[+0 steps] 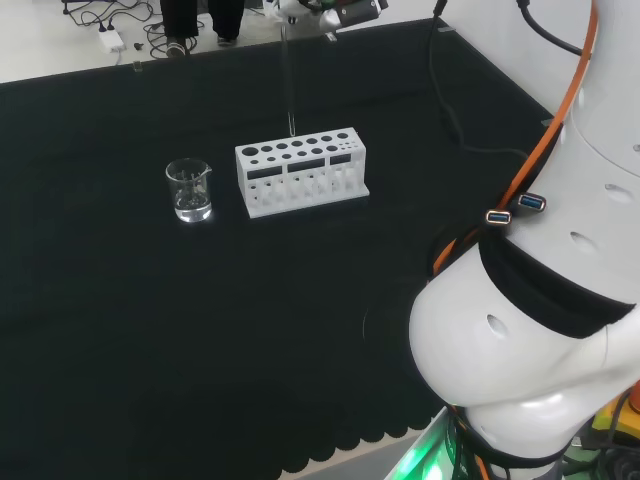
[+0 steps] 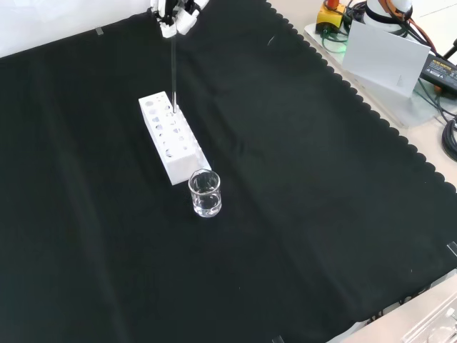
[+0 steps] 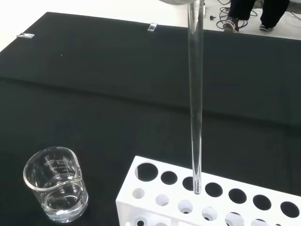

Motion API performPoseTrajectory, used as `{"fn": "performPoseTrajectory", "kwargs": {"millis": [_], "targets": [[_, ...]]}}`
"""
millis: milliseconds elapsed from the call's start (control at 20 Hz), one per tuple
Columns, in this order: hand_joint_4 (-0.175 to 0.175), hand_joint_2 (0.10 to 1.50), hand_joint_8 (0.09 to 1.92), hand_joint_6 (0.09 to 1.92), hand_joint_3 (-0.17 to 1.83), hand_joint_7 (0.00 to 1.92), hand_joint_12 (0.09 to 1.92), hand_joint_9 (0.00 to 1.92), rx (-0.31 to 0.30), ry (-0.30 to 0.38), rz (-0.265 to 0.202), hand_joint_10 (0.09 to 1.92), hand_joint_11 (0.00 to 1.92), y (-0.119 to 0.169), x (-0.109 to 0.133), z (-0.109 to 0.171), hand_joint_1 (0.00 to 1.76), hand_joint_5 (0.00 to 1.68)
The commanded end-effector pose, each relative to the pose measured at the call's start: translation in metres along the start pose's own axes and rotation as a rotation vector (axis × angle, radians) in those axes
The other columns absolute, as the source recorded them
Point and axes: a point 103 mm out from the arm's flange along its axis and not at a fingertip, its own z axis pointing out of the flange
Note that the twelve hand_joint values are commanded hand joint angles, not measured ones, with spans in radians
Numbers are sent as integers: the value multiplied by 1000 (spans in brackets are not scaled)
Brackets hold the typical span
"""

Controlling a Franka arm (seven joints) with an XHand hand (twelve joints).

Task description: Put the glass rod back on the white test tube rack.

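Observation:
The hand [image 2: 175,14] is up at the front view's top edge, shut on the upper end of a clear glass rod [image 2: 173,71]. The rod [image 1: 289,80] hangs upright over the white test tube rack [image 1: 300,170]. In the wrist view the rod [image 3: 195,94] has its lower tip at the mouth of a hole in one outer row of the rack [image 3: 155,188]. I cannot tell whether the tip is inside the hole. The rack [image 2: 173,139] has nothing else standing in its holes.
A small glass beaker [image 1: 189,190] stands close to one end of the rack, seemingly with a little clear liquid; it is also in the front view [image 2: 205,193] and wrist view [image 3: 56,183]. The arm's white links [image 1: 560,300] fill the head view's right. Cables [image 1: 450,90] cross the cloth there.

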Motion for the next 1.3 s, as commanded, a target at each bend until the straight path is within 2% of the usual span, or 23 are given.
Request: {"fn": "performPoseTrajectory", "kwargs": {"millis": [50, 500, 1300], "targets": [[-175, 1100, 917, 217, -175, 1225, 612, 1651, 5, 25, -31, 735, 1647, 6, 2, 13, 1312, 1277], [-175, 1100, 916, 214, -175, 1226, 611, 1652, 20, 31, -32, 732, 1648, 11, -1, 30, 1312, 1277], [-175, 1100, 911, 213, -175, 1228, 609, 1654, 24, 22, -19, 728, 1649, 12, -3, 31, 1312, 1277]]}}
